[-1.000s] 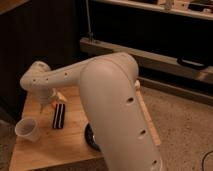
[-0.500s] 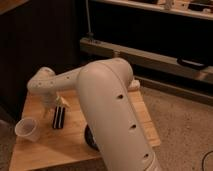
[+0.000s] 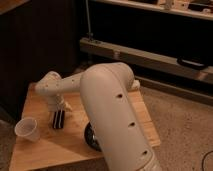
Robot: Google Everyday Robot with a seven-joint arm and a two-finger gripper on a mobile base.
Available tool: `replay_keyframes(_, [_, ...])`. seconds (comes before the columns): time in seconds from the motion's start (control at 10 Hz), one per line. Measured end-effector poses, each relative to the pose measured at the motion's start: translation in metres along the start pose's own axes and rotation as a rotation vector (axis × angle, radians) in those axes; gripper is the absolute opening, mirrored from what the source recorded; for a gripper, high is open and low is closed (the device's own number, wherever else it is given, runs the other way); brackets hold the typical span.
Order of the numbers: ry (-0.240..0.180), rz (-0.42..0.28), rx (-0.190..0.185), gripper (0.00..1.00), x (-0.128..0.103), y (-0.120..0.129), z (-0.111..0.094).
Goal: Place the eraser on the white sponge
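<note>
- Wooden table: it is carrying the cup, the eraser and the pan and is spreading out beneath the gripper on all sides.
- Paper cup: a white cup is standing upright, mouth up, to the left of the gripper and nearer the camera, well apart from it.
- Gripper: it is hanging from the pale wrist of the arm and pointing down at the tabletop. Its jaws are standing apart and are not clamping anything. It is hovering just over the far end of the eraser; whether it is touching that end cannot be told.
- Eraser: the black block with the pale stripe is lying flat on the table directly below the gripper and extending from it toward the camera. Its long axis is running from far to near, with the far end pointing at the gripper and the near end leaning slightly left. The stripe is running along this same axis.
- Round black pan: it is sitting to the right of the gripper and nearer the camera, apart from the eraser, and the arm is hiding most of it.
- Arm: the thick white link is rising from the lower right and bending left toward the gripper.
- Metal rail: it is crossing the dark background far behind and to the right of the gripper.
</note>
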State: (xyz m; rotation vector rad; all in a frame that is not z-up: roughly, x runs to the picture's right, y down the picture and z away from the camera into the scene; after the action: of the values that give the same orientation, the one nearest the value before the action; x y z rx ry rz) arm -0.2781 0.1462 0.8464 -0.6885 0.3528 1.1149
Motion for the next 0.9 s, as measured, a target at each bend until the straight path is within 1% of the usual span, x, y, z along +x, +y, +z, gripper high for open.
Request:
replay_keyframes(0.1, [0.002, -0.003, -0.004, 0.72, -0.001, 0.001, 0.001])
replay_keyframes(0.2, [0.003, -0.008, -0.007, 0.62, -0.002, 0.002, 0.002])
replay_keyframes(0.5, [0.014, -0.038, 0.0, 0.29, -0.006, 0.016, 0.001])
replay_keyframes(0.6, [0.027, -0.041, 0.011, 0.2, -0.007, 0.016, 0.002])
replay_keyframes(0.7, [0.053, -0.048, 0.027, 0.08, -0.006, 0.019, 0.007])
replay_keyframes(0.8, [0.067, -0.051, 0.037, 0.02, -0.007, 0.021, 0.013])
replay_keyframes(0.9, [0.066, -0.052, 0.036, 0.0, -0.006, 0.021, 0.011])
